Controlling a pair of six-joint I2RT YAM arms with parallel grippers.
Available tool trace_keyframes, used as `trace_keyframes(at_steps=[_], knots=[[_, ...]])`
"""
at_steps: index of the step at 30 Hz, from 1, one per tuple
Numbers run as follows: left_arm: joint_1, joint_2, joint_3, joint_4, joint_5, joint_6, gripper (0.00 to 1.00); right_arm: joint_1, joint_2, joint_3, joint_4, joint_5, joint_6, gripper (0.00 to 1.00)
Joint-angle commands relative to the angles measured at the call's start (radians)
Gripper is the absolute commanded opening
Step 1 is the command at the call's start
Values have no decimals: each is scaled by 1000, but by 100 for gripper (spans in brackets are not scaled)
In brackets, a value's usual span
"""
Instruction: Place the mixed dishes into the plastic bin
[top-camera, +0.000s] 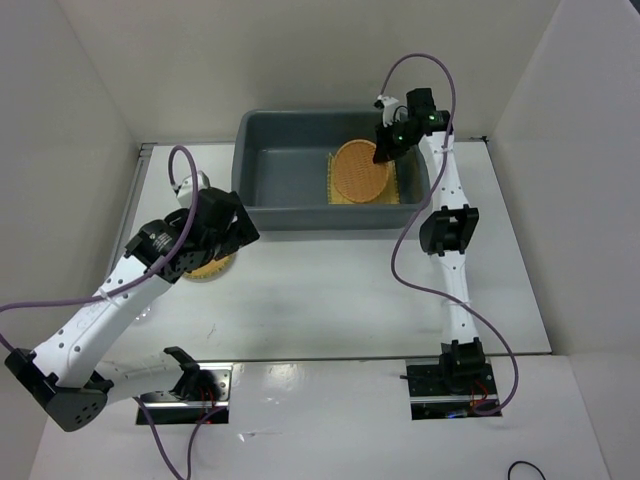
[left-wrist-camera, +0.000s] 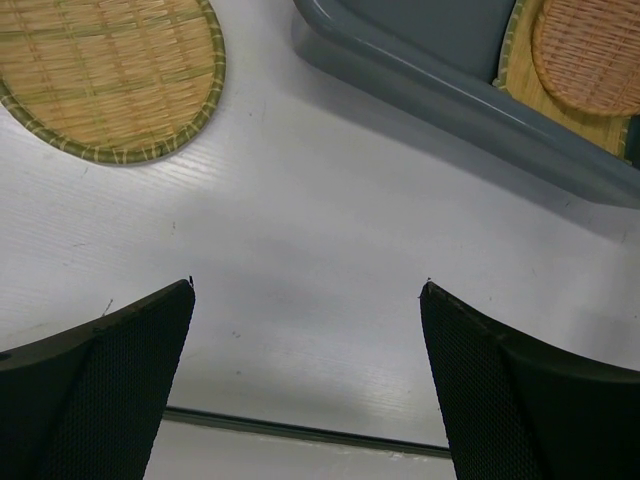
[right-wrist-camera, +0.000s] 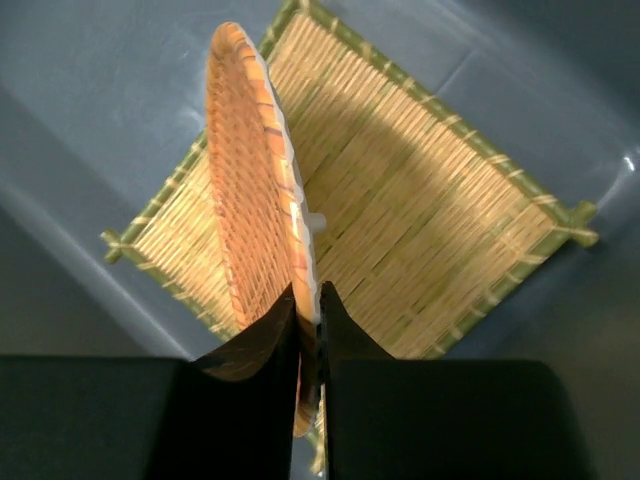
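The grey plastic bin (top-camera: 300, 217) stands at the back centre. The square yellow mat (top-camera: 400, 190) lies flat on its floor. My right gripper (top-camera: 383, 150) is shut on the rim of a round orange woven-look plate (top-camera: 362, 168) and holds it tilted on edge over the mat. The right wrist view shows the jaws (right-wrist-camera: 308, 292) pinching the plate (right-wrist-camera: 250, 180) above the mat (right-wrist-camera: 420, 210). My left gripper (top-camera: 245, 228) is open and empty over the table just in front of the bin's left corner. The second plate (top-camera: 213, 268) lies on the table, partly hidden under the left arm. No clear cups show clearly.
In the left wrist view the open gripper (left-wrist-camera: 309, 283) hovers over bare white table, with the second plate (left-wrist-camera: 110, 75) at upper left and the bin wall (left-wrist-camera: 450, 90) at upper right. White enclosure walls close in the left, right and back.
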Motion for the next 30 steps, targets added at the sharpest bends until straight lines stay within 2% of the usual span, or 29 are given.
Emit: trace_keyframes(at_steps=[1, 4, 5, 7, 11, 14, 15, 19, 22, 26, 29, 30], knots=[[6, 3, 38, -17, -4, -14, 100, -15, 89, 60, 41, 122, -12, 19], [6, 3, 38, -17, -4, -14, 100, -15, 142, 123, 32, 167, -3, 26], [6, 3, 38, -17, -4, -14, 100, -15, 142, 123, 32, 181, -3, 32], [6, 3, 38, -17, 5, -14, 100, -15, 170, 123, 32, 217, -3, 33], [6, -6, 27, -7, 5, -23, 100, -15, 193, 123, 41, 268, -3, 43], [6, -6, 6, -7, 5, -23, 100, -15, 193, 123, 51, 305, -3, 60], [6, -6, 6, -7, 5, -23, 100, -15, 193, 123, 51, 305, -3, 71], [6, 8, 6, -35, -5, -46, 100, -15, 152, 123, 60, 337, 7, 87], [6, 55, 32, -84, -65, -46, 100, -15, 101, 123, 80, 349, 17, 90], [-3, 149, 44, -132, -180, -46, 100, -25, -96, 123, 119, 336, 76, 93], [12, 172, -6, -100, -177, -69, 100, -46, -280, 123, 120, 271, 102, 96], [26, 172, -37, -63, -126, -69, 100, -46, -324, 123, 82, 215, 102, 96]])
